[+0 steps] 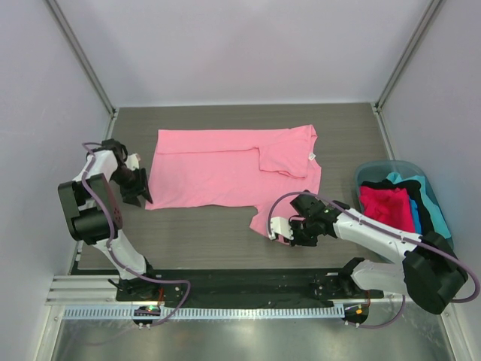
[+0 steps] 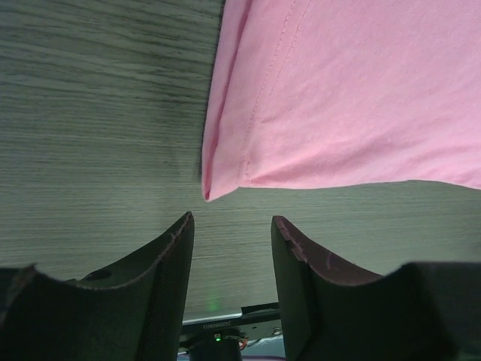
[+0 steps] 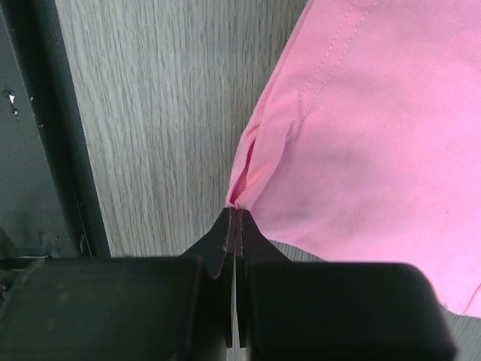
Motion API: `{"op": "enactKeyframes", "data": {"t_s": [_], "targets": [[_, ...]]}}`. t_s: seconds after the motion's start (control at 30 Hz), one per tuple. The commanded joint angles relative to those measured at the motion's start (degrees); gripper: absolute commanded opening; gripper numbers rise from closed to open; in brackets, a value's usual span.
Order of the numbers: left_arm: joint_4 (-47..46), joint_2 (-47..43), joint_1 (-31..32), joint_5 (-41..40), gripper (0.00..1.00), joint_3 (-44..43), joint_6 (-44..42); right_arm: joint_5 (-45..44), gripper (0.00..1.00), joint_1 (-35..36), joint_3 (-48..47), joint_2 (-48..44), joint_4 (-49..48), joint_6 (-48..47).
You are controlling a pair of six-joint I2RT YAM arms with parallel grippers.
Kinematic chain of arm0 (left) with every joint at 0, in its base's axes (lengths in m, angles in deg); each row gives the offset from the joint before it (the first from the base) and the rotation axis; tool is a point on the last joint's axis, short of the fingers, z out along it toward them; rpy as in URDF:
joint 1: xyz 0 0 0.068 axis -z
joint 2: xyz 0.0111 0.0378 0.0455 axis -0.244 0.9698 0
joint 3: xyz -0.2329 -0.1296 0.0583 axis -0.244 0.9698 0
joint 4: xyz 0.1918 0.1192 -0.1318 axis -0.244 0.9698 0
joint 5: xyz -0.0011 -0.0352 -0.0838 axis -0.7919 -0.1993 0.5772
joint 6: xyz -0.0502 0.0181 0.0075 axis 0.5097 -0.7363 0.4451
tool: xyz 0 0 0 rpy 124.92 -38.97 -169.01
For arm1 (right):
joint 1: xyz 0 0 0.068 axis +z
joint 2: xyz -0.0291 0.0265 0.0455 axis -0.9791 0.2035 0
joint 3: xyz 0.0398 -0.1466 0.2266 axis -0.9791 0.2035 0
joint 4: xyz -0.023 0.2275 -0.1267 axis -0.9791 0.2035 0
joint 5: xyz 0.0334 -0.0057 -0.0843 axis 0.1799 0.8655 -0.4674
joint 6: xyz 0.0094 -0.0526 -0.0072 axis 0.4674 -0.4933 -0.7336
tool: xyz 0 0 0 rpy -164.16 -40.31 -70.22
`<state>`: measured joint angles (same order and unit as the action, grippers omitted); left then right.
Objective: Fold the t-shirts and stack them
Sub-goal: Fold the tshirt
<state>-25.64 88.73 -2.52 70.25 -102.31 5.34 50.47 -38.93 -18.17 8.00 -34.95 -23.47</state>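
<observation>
Two near corners of the light pink t-shirt (image 1: pixel 225 169) are what the coming move turns on, and the arms stand differently at them. The shirt lies spread on the bench (image 1: pixel 195 233) with its long axis running left to right, neck and white tag toward the right, and part of it already turned over on that side. The right gripper (image 3: pixel 234 214) is at the near right corner with its jaws pressed together on the hem edge. In the right wrist view the cloth runs straight into the closed tips, so I judge that corner pinched. The left gripper (image 2: pixel 229 222) has its jaws apart and nothing between them. The near left corner lies flat on the bench just beyond the fingertips and slightly to the left of their centre line, close but not touching. That corner belongs to the left arm, which is the nearer one. It would have to go forward a little and down before closing, so that both corners could be carried across together. At the far right the light-blue tub (image 1: pixel 364 171) holds the other shirts: hot pink (image 1: pixel 385 204), black (image 1: pixel 421 201) and teal (image 1: pixel 440 219), well apart from either gripper.
</observation>
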Motion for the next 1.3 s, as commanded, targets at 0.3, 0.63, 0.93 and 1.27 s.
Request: {"op": "enactKeyframes", "data": {"t_s": [0.3, 0.63, 0.93, 1.27], "targets": [[-0.2, 4.5, -0.7, -0.7, 0.43, -1.8, 0.0, -0.6, 0.01, 0.3, -1.0, 0.5, -1.8, 0.2], [0.5, 7.1, -0.8, -0.4, 0.03, -4.0, 0.3, -2.6, 0.01, 0.0, -1.1, 0.0, -3.0, 1.5], [2.3, 4.0, -0.7, 3.0, 0.0, -6.7, 0.2, -7.5, 0.01, -2.2, -10.0, -4.7, 1.2, 5.1], [4.9, 5.2, -0.3, 8.0, 0.0, -12.5, -0.6, -14.7, 0.01, -3.6, -18.5, -5.4, 3.8, 7.3]]}}
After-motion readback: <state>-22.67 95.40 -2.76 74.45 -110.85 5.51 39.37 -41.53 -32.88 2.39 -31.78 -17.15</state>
